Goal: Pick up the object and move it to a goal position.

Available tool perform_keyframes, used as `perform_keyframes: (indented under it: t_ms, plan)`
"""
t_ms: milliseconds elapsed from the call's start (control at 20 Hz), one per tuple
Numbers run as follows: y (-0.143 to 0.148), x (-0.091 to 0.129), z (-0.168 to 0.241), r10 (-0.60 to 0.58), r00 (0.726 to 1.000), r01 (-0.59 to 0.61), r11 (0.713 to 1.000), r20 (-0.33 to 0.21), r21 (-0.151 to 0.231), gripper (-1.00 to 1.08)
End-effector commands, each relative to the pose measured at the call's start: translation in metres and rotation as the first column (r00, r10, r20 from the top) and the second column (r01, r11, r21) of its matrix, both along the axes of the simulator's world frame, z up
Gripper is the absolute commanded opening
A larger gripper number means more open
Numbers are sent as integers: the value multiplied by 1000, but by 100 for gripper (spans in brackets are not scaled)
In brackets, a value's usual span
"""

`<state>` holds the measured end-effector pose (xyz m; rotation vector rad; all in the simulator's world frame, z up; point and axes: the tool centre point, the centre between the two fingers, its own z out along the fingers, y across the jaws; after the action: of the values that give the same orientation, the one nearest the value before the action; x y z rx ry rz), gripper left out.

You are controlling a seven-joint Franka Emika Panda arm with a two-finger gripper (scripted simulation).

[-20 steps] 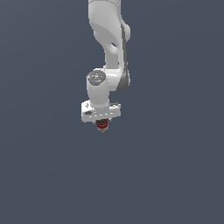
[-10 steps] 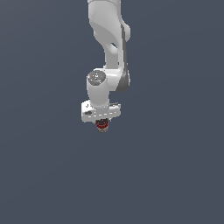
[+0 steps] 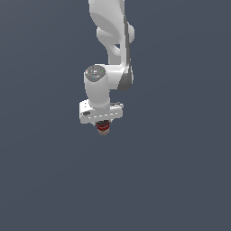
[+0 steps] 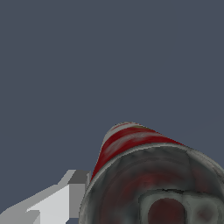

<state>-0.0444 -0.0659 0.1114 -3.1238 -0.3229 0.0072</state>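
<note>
The small cylindrical can with a red and white striped label and a dark metal rim (image 3: pixel 103 128) sits just below the middle of the exterior view, poking out from under the white gripper (image 3: pixel 103 125) of the white jointed robot arm (image 3: pixel 110 54), which reaches down from the top edge of the frame. Only part of it shows there: a red band, a pale stripe and a dark top end, clearly narrower than the gripper's white crossbar above it. Around it lies the plain slate-grey background (image 3: pixel 180 171), and whether anything touches the can from below cannot be told.

In the wrist view the can (image 4: pixel 144 175) fills the lower right of the frame. Its grey, scuffed metal end with a raised rim faces the camera, with reddish reflections in it, and the red and white label runs away behind it. One pale grey finger (image 4: pixel 57 203) lies against the can's side at the lower left; the other finger is out of sight. The fingers are clamped on the can.

Set against the picture from half a second ago, the arm, gripper and can have shifted slightly up and to the left.
</note>
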Motion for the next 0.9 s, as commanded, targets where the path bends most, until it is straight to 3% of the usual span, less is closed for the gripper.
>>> perform_keyframes:
  t_ms: [0, 850]
  plan:
    - [-5, 6, 18, 0, 1000, 0, 1000, 5, -1, -100]
    - [-49, 53, 174, 0, 1000, 0, 1000, 5, 0, -100]
